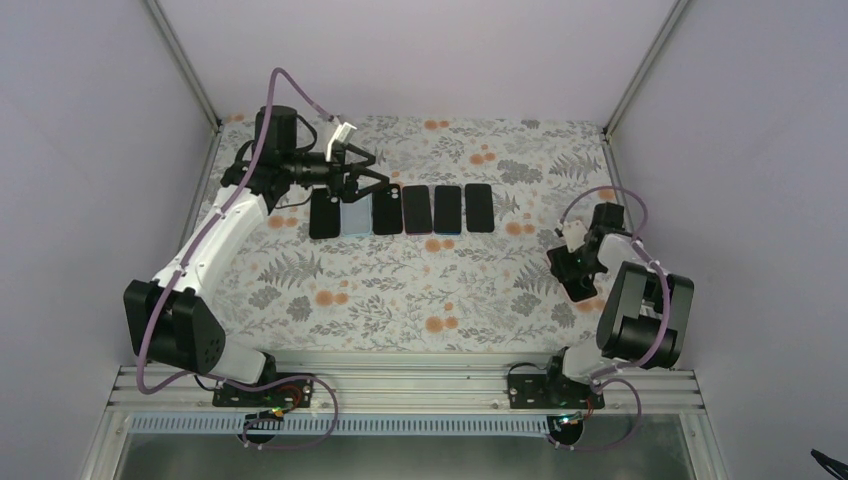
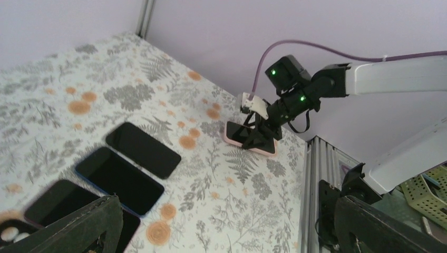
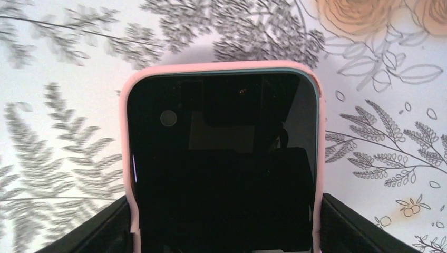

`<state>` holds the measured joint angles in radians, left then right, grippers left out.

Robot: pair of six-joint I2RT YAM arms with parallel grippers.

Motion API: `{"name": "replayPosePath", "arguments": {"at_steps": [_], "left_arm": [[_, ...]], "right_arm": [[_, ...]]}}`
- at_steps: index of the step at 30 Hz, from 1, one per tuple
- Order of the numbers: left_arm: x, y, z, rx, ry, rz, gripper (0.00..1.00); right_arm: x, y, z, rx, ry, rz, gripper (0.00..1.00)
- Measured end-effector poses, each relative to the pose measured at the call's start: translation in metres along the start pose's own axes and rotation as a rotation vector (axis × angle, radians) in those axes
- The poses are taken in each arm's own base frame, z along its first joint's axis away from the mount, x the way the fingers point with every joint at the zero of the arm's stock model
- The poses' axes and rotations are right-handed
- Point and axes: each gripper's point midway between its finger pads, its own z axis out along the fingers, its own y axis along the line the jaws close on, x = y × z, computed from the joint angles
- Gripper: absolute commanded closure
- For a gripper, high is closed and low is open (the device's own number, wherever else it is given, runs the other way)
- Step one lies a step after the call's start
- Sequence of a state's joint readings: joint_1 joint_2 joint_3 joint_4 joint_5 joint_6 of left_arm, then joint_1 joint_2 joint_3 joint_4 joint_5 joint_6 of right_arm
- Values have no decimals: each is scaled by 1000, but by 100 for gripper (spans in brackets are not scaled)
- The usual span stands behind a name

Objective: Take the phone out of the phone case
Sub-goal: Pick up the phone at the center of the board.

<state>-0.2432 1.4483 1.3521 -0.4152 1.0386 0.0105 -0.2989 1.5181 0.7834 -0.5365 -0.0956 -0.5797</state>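
A phone (image 3: 221,168) with a dark screen lies face up in a pink phone case (image 3: 126,158) on the floral table, at the right side. My right gripper (image 3: 224,229) straddles it, and both fingers (image 3: 363,226) press against the case's long sides. From the left wrist view the same pink case (image 2: 240,142) shows under the right gripper (image 2: 258,134). My left gripper (image 1: 372,183) hovers open over the left end of a row of phones, far from the case. Nothing sits between its fingers (image 2: 79,226).
Several dark phones (image 1: 417,209) lie side by side in a row at the back of the table, one with a blue rim (image 2: 118,179). The aluminium frame rail (image 1: 400,385) runs along the near edge. Pale lavender walls enclose the table.
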Motion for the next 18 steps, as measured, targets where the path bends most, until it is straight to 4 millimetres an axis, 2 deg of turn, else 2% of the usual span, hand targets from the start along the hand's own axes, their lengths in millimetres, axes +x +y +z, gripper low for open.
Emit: {"name": "replayPosePath", "arguments": {"at_steps": [3,11,18], "left_arm": [[14,6,3,-1,17,-44,0],[31,14,8,-1,19,-104,0],[73,27,17,5,40,-237,1]], "right_arm": [[-7,11,-9,-9,-19,-37,50],[-32,43,-37,-38,-124,-143,50],[-55,91,-62,-106,-233,-275,50]]}}
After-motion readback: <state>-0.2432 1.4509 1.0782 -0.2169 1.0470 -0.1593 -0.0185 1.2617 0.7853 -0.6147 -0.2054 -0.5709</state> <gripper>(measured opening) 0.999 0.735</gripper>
